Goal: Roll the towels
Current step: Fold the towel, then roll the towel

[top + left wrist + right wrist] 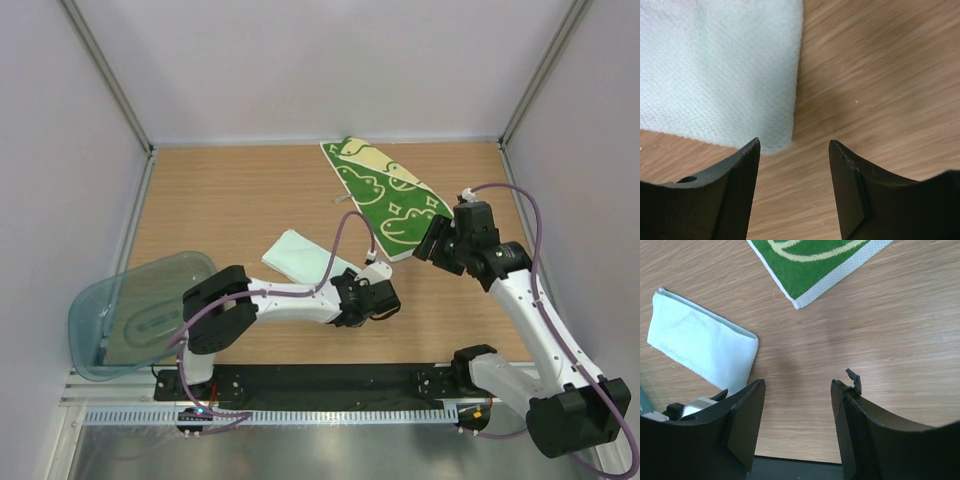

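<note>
Left gripper (794,145): jaws a moderate way apart, a towel's corner between them over the bare wood of the table (880,75). It sits low over the surface. Ahead and off toward its left finger lies the mint-blue towel (715,65), folded flat, with a fine textured weave. The towel's nearest corner sits just ahead of the left fingertip, reaching just inside the gap. Whether finger and cloth touch cannot be told. One straight edge of the towel runs directly away from the gripper.

Right gripper (797,385): jaws likewise spread, but empty, wood grain showing through the gap. Ahead of it, and apart from it, is the green towel (815,265). One white-hemmed corner points back toward the gripper, straight ahead of the gap. A cream curved line crosses the green. Out beyond its left finger the mint-blue towel shows again, its long axis slanting from far left to near, the near end close by that finger.

From the top view, the mint-blue towel's long axis leads away from the left gripper, far and to the left. The green towel is spread flat and unrolled. Its long axis leads away from the right gripper, also far and left. It has cream patches and white outline doodles, too small to make out. A translucent bin (140,305) sits beyond the left arm's base, well apart from both towels.
</note>
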